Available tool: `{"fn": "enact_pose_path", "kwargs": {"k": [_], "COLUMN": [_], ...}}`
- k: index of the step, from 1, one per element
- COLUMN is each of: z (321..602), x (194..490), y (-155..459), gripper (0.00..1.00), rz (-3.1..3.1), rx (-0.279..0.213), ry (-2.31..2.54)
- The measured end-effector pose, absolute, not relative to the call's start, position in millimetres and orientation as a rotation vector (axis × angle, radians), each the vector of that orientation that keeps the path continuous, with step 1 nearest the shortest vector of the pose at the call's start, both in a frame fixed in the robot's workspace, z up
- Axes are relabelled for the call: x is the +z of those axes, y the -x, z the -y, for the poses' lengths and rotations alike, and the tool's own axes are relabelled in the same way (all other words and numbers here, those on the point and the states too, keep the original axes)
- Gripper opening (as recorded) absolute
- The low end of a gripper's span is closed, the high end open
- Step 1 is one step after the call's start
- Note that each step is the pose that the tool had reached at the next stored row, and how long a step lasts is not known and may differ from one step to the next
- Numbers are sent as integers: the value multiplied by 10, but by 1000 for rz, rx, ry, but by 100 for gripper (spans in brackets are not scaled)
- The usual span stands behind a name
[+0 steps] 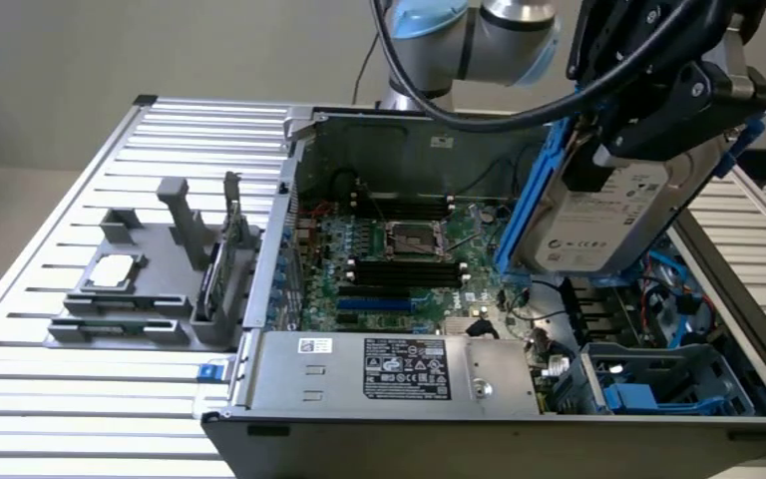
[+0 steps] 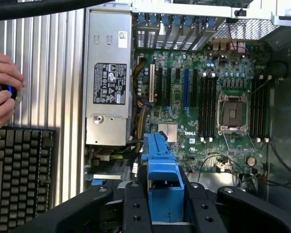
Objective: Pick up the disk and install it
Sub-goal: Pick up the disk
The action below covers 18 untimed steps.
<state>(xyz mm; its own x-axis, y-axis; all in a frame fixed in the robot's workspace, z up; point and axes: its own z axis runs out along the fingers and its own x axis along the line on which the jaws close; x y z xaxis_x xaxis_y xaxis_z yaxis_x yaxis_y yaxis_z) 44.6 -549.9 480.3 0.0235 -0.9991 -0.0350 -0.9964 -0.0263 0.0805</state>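
Exterior view gives me one disk (image 1: 602, 215), label outward, tilted on edge in the air over the open computer case (image 1: 423, 150). The gripper (image 1: 656, 120) has its two fingers clamped on the disk's blue carrier. I count one power supply (image 1: 397, 364), one processor socket (image 1: 410, 239), and on the counter (image 1: 91, 409) one grey fixture (image 1: 144, 289) holding one chip (image 1: 113, 269). Wrist view adds one hand (image 2: 2, 92) near one keyboard (image 2: 19, 174).

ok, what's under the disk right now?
The gripper holds the disk above the open case: motherboard and drive bay lie below. Whatever sits directly behind it is covered.
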Motion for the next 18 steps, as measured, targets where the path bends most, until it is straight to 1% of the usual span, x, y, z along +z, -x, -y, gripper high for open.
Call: {"fn": "enact_pose_path", "kwargs": {"k": [6,18], "z": [5700,5939], "x": [4798,4787], "y": [-537,-987], "gripper": [33,33], "rz": [2165,2160], "rx": [-134,-145], "ry": [-2219,-2214]}}
